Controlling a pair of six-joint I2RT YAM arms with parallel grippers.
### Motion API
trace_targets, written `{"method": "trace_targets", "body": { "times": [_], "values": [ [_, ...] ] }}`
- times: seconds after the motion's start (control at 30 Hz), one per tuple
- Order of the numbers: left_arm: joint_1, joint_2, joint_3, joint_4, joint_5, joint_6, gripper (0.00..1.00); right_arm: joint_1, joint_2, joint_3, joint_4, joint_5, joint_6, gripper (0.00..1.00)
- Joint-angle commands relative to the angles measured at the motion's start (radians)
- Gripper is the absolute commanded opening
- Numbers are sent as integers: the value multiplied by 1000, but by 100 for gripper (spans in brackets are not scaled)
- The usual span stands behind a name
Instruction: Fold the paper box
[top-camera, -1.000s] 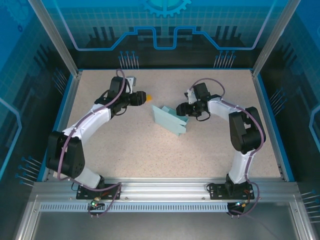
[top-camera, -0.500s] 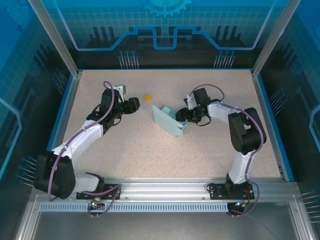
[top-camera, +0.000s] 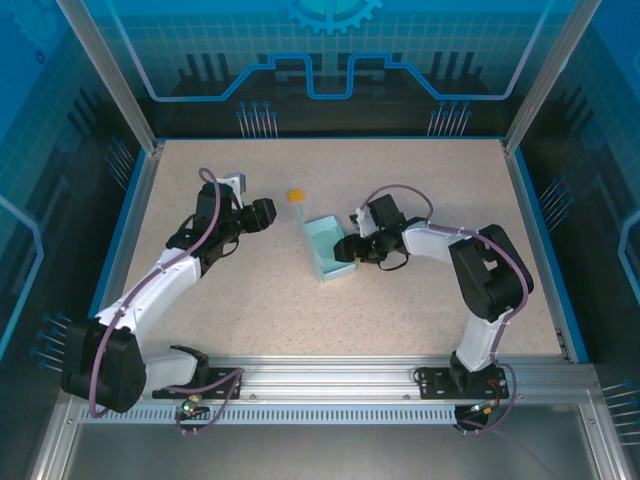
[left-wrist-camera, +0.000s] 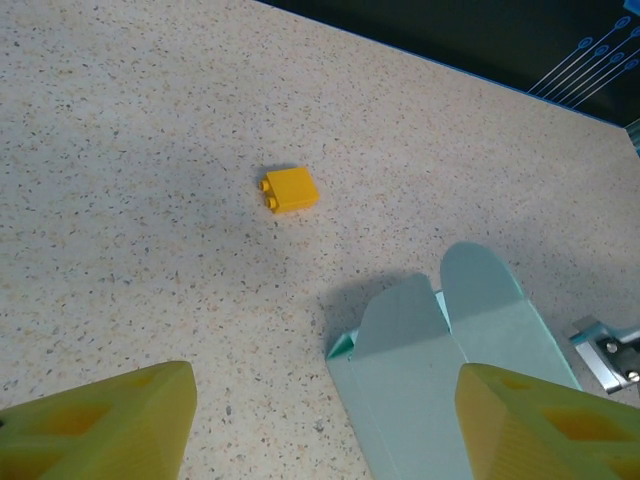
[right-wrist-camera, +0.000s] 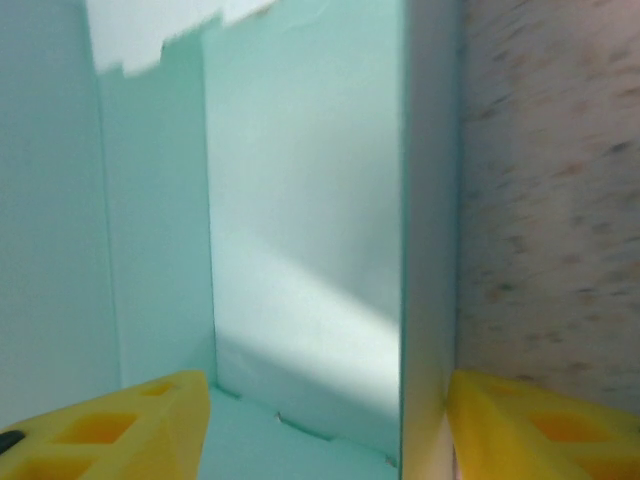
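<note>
Mid-frame on the table, the light blue paper box is an open-topped tray, bare inside, with two rounded flaps. The left end effector is released; the right end effector is spread astride one wall.

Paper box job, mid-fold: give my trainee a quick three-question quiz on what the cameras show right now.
1. True or false: the left gripper is holding the paper box.
2. Where is the small yellow brick? A) inside the box B) on the table, apart from the box C) between the left gripper's fingers
3. Fill in: the ____ gripper has one finger inside the box and one outside its wall.
Key: 1 false. 2 B. 3 right: the right gripper straddles the wall, jaws open.
</note>
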Motion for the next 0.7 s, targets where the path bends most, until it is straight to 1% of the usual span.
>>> {"method": "trace_targets", "body": {
  "times": [0.0,0.23,0.37,0.43,0.5,0.6,0.67],
  "values": [
    [14,-29,-25,-19,-7,-3,71,40,-38,-30,62,7,54,66],
    [18,-44,-41,-4,-6,6,73,101,-68,-36,81,37,80,69],
    [19,-46,-30,-20,-6,14,73,104,-89,-39,74,44,65,73],
    [21,-55,-34,-23,-10,17,73,94,-116,-38,37,70,32,76],
    [20,-65,-35,-32,-14,21,73,79,-150,-34,-15,121,-19,79],
    [23,-79,-37,-45,-16,26,74,54,-187,-11,-51,192,-129,81],
    [25,-87,-42,-43,-16,29,74,48,-172,36,-66,223,-202,81]
  ]
}}
